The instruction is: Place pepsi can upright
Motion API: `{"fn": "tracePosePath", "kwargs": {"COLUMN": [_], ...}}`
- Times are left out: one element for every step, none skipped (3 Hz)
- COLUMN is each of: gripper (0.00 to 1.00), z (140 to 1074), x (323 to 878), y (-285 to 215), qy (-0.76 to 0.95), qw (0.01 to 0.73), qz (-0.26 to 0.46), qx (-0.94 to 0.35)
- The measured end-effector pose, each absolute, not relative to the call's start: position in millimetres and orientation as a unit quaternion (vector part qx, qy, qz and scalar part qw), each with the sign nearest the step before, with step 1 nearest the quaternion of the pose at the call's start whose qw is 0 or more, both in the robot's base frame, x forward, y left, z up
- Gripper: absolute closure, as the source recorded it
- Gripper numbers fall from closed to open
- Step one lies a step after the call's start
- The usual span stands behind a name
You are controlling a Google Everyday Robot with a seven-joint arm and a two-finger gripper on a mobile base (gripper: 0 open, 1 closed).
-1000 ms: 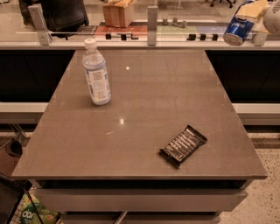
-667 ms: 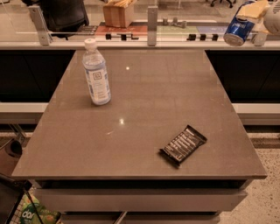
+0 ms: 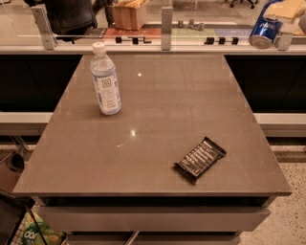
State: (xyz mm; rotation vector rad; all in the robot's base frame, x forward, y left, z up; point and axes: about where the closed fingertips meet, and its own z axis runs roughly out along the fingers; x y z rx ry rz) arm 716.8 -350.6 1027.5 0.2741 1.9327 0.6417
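Observation:
The pepsi can, blue with a silver end, hangs tilted in the air at the top right, beyond the table's far right corner. My gripper is at the top right edge of the view, shut on the can, with its beige and grey fingers partly cut off by the frame. The can's silver end points down and toward the camera. The grey table lies below and to the left of it.
A clear water bottle with a white cap stands upright at the table's back left. A dark snack bar lies at the front right. A glass barrier with metal posts runs along the far edge.

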Motion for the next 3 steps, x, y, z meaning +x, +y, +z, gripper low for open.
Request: {"fn": "tracePosePath", "kwargs": {"gripper": [1.00,1.00,1.00], "z": [1050.3,1067.9,1077.6], "x": [710.3,701.1,690.0], "y": [-356.1,-361.2,-360.6], "qy": [0.792,0.780,0.766], "qw": [0.531,0.548,0.557], "qz": [0.295,0.302,0.318], "qx": [0.054,0.008,-0.033]}}
